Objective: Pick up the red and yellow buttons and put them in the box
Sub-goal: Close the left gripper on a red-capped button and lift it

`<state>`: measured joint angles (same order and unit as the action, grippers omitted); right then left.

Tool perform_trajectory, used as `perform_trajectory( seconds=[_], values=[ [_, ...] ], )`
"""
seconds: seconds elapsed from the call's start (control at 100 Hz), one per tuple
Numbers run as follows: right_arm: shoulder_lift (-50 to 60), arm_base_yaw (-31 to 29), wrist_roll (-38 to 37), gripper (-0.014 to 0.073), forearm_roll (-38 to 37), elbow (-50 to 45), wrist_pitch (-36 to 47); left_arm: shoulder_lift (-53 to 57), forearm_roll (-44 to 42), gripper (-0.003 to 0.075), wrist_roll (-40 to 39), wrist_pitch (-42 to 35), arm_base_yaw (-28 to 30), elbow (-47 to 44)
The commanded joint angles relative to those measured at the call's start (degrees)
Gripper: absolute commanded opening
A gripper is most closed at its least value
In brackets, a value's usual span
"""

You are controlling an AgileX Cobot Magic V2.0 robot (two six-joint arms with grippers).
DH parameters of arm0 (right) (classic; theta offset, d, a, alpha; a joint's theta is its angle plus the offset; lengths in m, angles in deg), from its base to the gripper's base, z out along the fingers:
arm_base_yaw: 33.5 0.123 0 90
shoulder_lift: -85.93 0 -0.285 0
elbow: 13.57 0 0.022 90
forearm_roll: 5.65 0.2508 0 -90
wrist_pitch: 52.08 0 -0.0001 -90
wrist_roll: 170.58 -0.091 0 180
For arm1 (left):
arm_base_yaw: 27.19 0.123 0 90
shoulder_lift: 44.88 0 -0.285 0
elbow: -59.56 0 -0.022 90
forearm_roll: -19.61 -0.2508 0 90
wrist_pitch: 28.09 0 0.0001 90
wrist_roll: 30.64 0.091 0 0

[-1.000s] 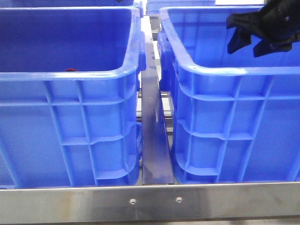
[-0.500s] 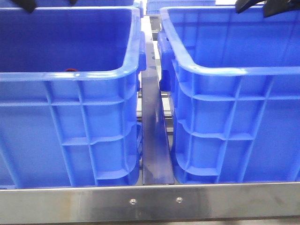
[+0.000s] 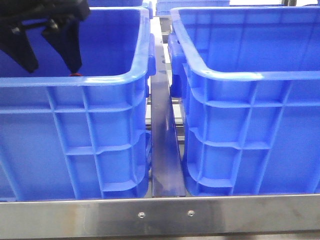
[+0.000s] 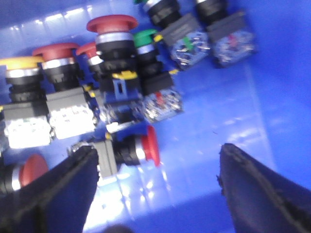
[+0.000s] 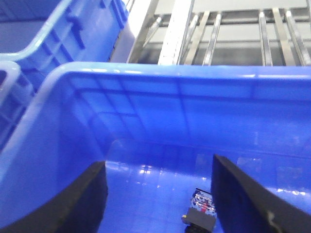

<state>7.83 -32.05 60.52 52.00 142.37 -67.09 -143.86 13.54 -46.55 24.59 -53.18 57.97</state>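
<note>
Steel worktop (image 3: 165, 215) carries two blue crates side by side, the left crate (image 3: 90, 125) and the right crate (image 3: 250, 125), with a metal strip between them. The left gripper (image 3: 47, 47) hangs inside the left crate, its jaws spread wide and holding nothing. Its wrist view shows a cluster of push buttons on the crate floor: five with red caps, among them a toppled red button (image 4: 141, 145) lying on its side just ahead of the open fingers (image 4: 53, 194); one yellow button (image 4: 19, 73) lies on its side at the edge of the cluster; two green-capped buttons lie among them. The right gripper (image 5: 158, 194) is above the right crate, jaws apart and empty, with one dark switch body (image 5: 200, 213) on the floor below.
</note>
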Motion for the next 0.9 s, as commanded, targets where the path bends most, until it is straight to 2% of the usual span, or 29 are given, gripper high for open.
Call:
perform_trajectory(
  seconds=[0.0,0.42,0.63,0.72,0.89],
  values=[
    [3.57,-0.36,0.41,0.0485,0.37,0.68,1.3,-0.78,-1.1,0.048,-0.73,0.01,1.66,3.84],
    [5.68,-0.36,0.41,0.0485,0.37,0.43,0.55,-13.21,4.53,0.048,2.76,2.11,5.47,13.7],
    [5.68,-0.36,0.41,0.0485,0.37,0.43,0.64,-15.06,4.53,0.0471,2.76,2.11,5.72,14.17],
    [5.68,-0.36,0.41,0.0485,0.37,0.43,0.67,-15.06,4.53,0.0402,2.76,1.99,5.72,14.17],
    [5.68,-0.36,0.41,0.0485,0.37,0.43,0.74,-14.71,4.53,0.0162,2.76,1.74,5.72,14.28]
  ],
)
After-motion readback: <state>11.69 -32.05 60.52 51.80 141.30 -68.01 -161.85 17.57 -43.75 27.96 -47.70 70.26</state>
